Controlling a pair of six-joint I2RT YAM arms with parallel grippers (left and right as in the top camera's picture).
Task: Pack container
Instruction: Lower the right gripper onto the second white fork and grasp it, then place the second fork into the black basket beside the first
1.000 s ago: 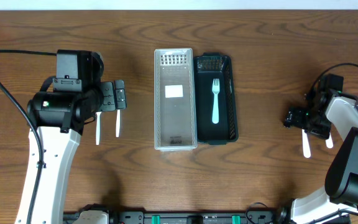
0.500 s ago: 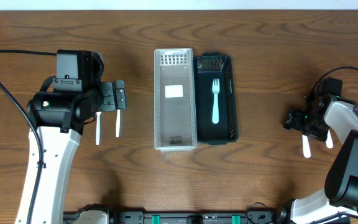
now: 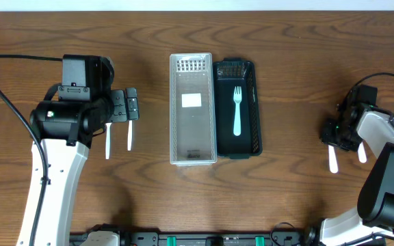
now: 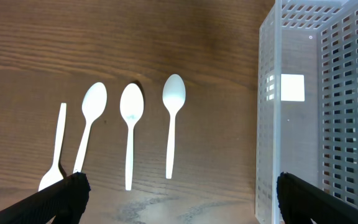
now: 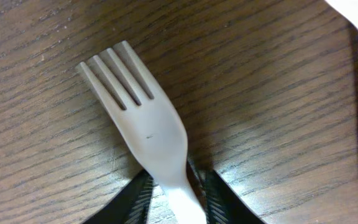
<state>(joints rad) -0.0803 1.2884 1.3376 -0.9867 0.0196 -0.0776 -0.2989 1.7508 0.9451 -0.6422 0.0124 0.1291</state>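
At the table's right side, my right gripper sits low over the wood. Its fingers are closing on the handle of a white fork, tines pointing away from the wrist. On the left, my left gripper hangs with its jaws wide apart above three white spoons, just beside the clear basket. The dark basket touches the clear one and holds a pale blue fork. Since half a second ago the right gripper has narrowed its jaws. The left arm hasn't budged.
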